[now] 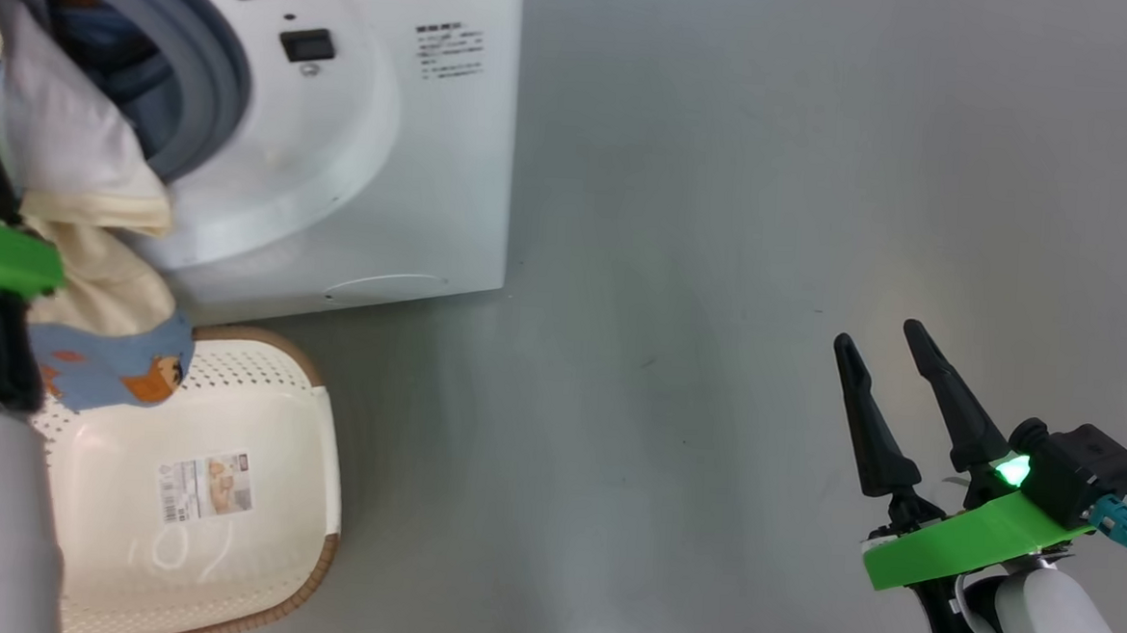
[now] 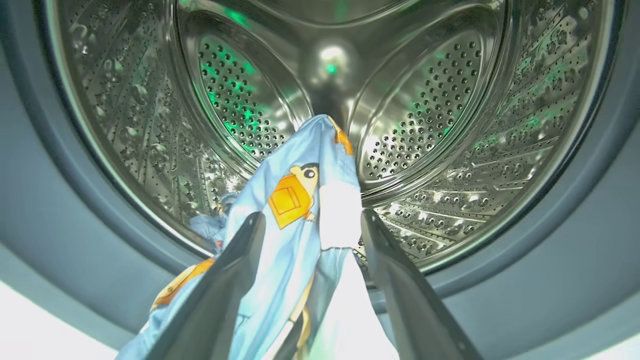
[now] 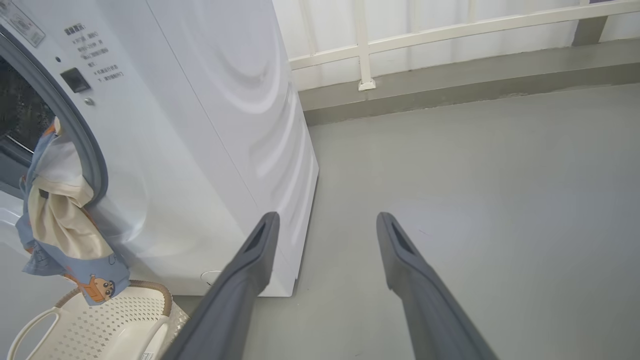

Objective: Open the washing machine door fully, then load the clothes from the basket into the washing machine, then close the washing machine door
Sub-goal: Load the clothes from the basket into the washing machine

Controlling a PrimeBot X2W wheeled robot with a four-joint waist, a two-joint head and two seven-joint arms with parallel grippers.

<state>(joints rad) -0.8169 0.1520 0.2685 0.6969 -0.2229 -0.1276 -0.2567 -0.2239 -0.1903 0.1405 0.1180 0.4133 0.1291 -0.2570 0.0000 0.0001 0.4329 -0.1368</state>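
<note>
I'm mid-load, my left tool (image 2: 312,215) at the mouth of the washing machine (image 1: 418,154) with fingers apart, the clothes (image 2: 295,200) draped between them and trailing down over the basket (image 1: 260,407) (right tool (image 1: 878,333) idle at the right, also spread), so next I'd push the fabric deeper inside.

Bear-print clothes (image 3: 60,220) half out of washing machine (image 3: 200,150), above basket (image 3: 90,320)

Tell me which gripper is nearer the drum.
Left. The left gripper sits at the machine's mouth, fingers pointing into the drum, clothes draped between them. The right gripper hangs over the floor, well clear of the machine.
</note>
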